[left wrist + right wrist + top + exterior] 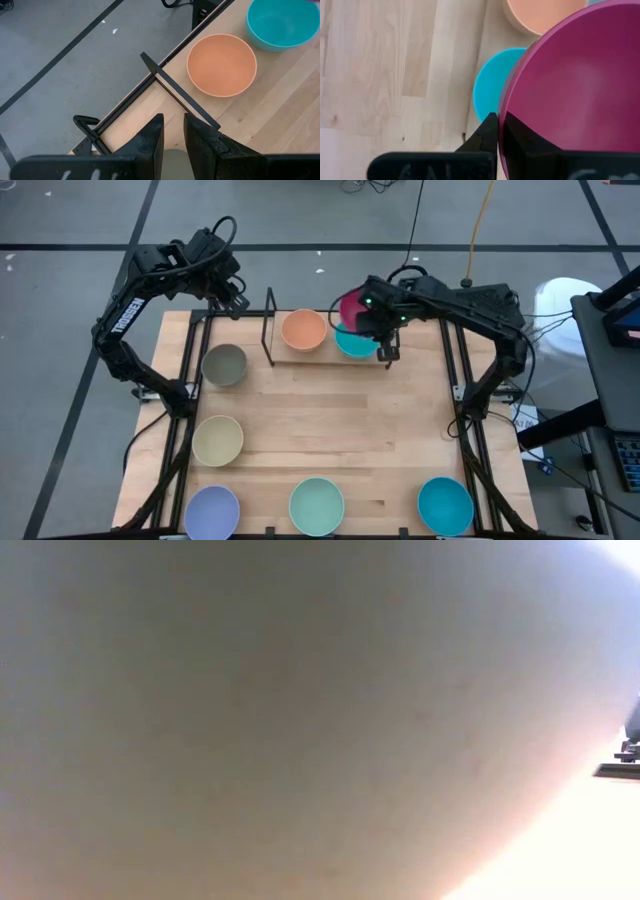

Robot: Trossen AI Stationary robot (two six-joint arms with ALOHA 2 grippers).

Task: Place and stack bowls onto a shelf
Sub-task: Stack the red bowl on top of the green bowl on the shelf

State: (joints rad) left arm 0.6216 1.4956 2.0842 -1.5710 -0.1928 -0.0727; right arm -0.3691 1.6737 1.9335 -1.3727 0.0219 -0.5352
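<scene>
My right gripper [384, 332] [499, 119] is shut on the magenta bowl [351, 307], which it holds tilted over a teal bowl [352, 343] [490, 95] near the table's far edge. The orange bowl [303, 330] [221, 64] stands left of that teal one, next to the shelf's thin black rods [268, 328] [175, 92]. My left gripper [238, 298] [173, 125] hovers near the far left corner, slightly open and empty. The grey-olive [224, 365], pale yellow [218, 440], lavender [212, 512], mint [317, 506] and second teal [445, 506] bowls rest on their bases on the table. My right gripper pinches the magenta bowl's rim [506, 131], with one finger [487, 134] outside the wall and the other [522, 137] inside the hollow. The fingers come from above. The bowl is lifted clear and tilted, hanging over the teal bowl.
The low view is filled by a pale surface close to the lens. Black frame rails [185, 395] [462, 395] run along the table's left and right sides. Bare wood [330, 415] lies in the table's middle.
</scene>
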